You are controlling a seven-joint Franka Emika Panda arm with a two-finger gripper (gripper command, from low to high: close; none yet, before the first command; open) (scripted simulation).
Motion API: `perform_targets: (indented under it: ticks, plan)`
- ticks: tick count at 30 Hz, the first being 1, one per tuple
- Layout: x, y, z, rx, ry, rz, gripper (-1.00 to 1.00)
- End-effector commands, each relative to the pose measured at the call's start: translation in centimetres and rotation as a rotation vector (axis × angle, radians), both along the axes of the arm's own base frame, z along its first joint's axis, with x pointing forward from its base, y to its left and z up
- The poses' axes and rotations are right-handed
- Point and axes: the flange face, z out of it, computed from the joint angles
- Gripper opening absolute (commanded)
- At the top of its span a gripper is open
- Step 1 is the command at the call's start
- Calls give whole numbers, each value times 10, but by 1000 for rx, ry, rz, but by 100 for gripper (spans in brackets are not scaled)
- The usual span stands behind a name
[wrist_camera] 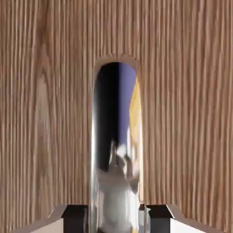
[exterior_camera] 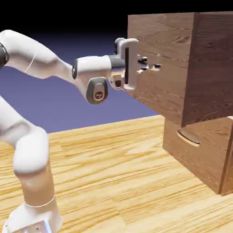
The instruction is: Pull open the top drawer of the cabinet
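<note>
The white arm (exterior_camera: 27, 136) rises from the exterior view's lower left, bends over at the shoulder and reaches level toward the cabinet (exterior_camera: 209, 150), which serves as the landmark here. Its wrist ends in the end effector (exterior_camera: 146, 66), whose fingers (exterior_camera: 144, 59) point straight at the cabinet's upper front. That front belongs to the top drawer (exterior_camera: 159, 41), a big wood-grain box that stands pulled out from the cabinet body toward the arm, overhanging the lower drawer (exterior_camera: 182, 157). The lower drawer sits flush in the cabinet beneath it, with a bowed pale handle (exterior_camera: 188, 137) on its face. The cabinet stands on the table (exterior_camera: 104, 182), to the right of the arm's base.

At the top drawer's front, the fingertips lie at the shiny handle (exterior_camera: 156, 67). In the hand view the shiny handle (wrist_camera: 117, 191) runs up the middle of the picture over the flat wood-grain front, and the two grey tips stand one on each side of it at the bottom edge, close beside it. The end effector is narrowly parted around the handle; whether the tips press on the handle or stand just clear of it cannot be told.
</note>
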Motion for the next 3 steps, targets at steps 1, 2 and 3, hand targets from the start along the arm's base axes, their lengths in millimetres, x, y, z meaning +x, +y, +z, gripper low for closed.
perform_targets:
  ticks: [1,2,3]
  plan:
    - [0,0,0,0,0,0,100]
    - [-9,1,1,-1,0,0,100]
    - [-18,1,1,-1,0,1,100]
